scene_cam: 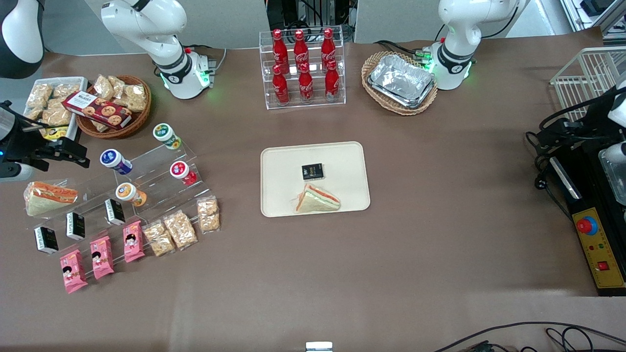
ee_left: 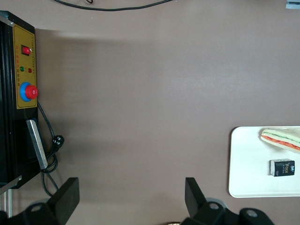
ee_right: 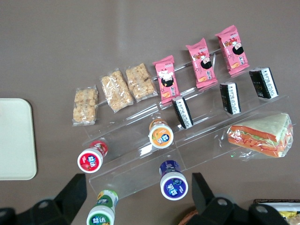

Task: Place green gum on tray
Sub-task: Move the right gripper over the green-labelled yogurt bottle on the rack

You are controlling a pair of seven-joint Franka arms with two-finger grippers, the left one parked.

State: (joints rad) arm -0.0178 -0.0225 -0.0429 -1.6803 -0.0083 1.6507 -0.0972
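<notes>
The green gum [scene_cam: 166, 135] sat on the top step of the clear stepped rack [scene_cam: 161, 171], upper left of the front frame, lid outward for easy picking. The tray [scene_cam: 342, 156], mid-frame, held a sandwich [scene_cam: 317, 199]. The gripper [ee_right: 138, 199] hovered above the rack, jaws spread, empty.

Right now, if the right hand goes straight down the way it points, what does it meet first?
Probably the orange-lidded bottle, lying below the open fingers of the hand on the clear stepped stand; depth is unclear, so the blue-lidded bottle beside it might be brushed.
</notes>
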